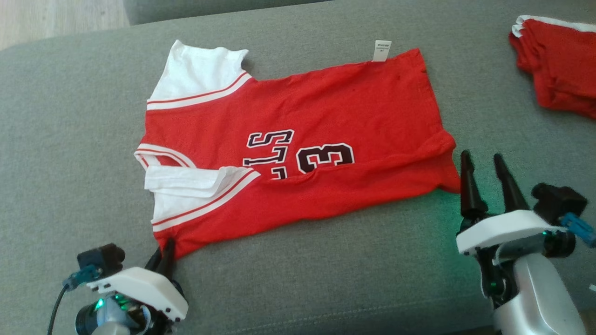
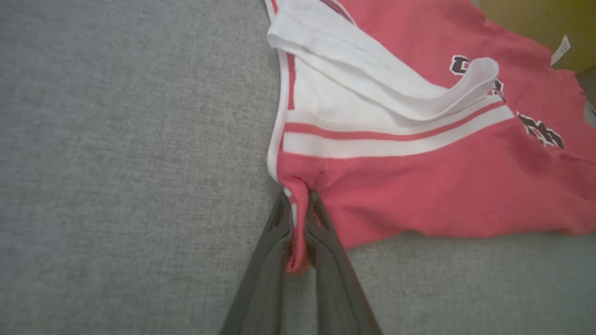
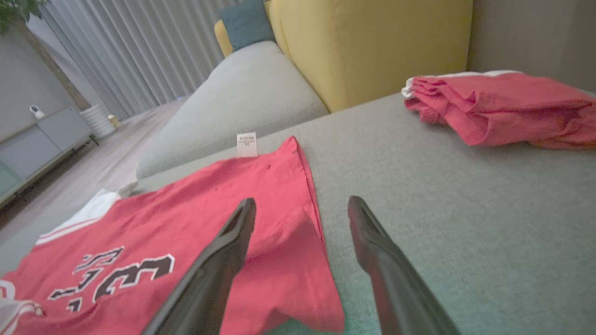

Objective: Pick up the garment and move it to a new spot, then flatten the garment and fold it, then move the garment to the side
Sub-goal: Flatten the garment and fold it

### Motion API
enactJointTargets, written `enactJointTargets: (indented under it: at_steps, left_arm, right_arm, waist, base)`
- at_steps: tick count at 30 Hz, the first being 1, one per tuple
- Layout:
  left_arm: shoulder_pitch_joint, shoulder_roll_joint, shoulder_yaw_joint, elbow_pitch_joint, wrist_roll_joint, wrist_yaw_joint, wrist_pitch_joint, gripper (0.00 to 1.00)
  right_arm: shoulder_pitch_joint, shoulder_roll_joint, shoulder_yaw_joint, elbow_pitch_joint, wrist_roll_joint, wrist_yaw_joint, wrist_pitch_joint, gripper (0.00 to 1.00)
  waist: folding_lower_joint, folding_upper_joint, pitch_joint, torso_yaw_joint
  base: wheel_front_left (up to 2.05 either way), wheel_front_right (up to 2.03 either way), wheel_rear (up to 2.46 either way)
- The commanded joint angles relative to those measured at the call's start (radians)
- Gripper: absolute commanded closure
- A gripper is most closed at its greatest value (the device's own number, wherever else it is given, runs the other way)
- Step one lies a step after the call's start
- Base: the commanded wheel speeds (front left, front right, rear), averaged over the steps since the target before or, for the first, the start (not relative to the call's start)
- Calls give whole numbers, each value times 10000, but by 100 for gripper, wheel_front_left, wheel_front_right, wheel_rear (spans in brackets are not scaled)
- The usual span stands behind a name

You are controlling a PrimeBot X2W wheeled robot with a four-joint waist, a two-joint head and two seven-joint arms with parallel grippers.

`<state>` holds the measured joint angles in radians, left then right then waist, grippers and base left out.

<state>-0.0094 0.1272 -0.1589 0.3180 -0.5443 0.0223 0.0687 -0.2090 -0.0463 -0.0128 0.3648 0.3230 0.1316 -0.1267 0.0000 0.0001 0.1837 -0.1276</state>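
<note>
The garment point(image 1: 298, 144) is a red jersey with white sleeves and dark lettering, spread on the grey cushion, its near long edge folded over. My left gripper point(image 1: 164, 249) is shut on the garment's near left corner; in the left wrist view a pinch of red cloth point(image 2: 298, 223) runs between the two dark fingers point(image 2: 267, 260). My right gripper point(image 1: 483, 164) stands open beside the garment's near right corner, its left finger point(image 3: 219, 260) over the red cloth point(image 3: 260, 223) and its right finger over bare cushion.
A second red garment point(image 1: 556, 65) lies bunched at the far right of the grey cushion point(image 1: 326, 279). Behind are a yellow sofa back point(image 3: 372, 46), another grey cushion point(image 3: 242, 93), wooden floor point(image 1: 56, 18) and curtains.
</note>
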Motion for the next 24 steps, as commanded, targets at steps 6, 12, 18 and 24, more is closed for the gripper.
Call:
enactJointTargets:
  at_steps: [6, 12, 18, 24]
  left_arm:
    - [-332, 118, 176, -788, 41, -42, -356, 100]
    - [-280, 145, 163, -1474, 65, -11, -520, 100]
    - [-216, 100, 18, -1909, 98, 25, -525, 100]
    - [-161, 130, -4, -2134, 89, 75, -539, 100]
  right_arm:
    - [-207, -39, 21, 465, -330, -9, 928, 0]
    - [-560, -39, -509, 1701, -822, -9, 1488, 0]
    - [-1115, -39, -460, 2731, -530, -9, 1496, 0]
    - [-1400, -39, -2, 3515, -349, -9, 1956, 9]
  waist:
    - [0, -1, 41, 279]
    - [0, -1, 3, 562]
    - [0, -1, 40, 662]
    - [0, -1, 33, 662]
  base:
    - [0, 0, 0]
    - [0, 0, 0]
    - [0, 0, 0]
    - [0, 0, 0]
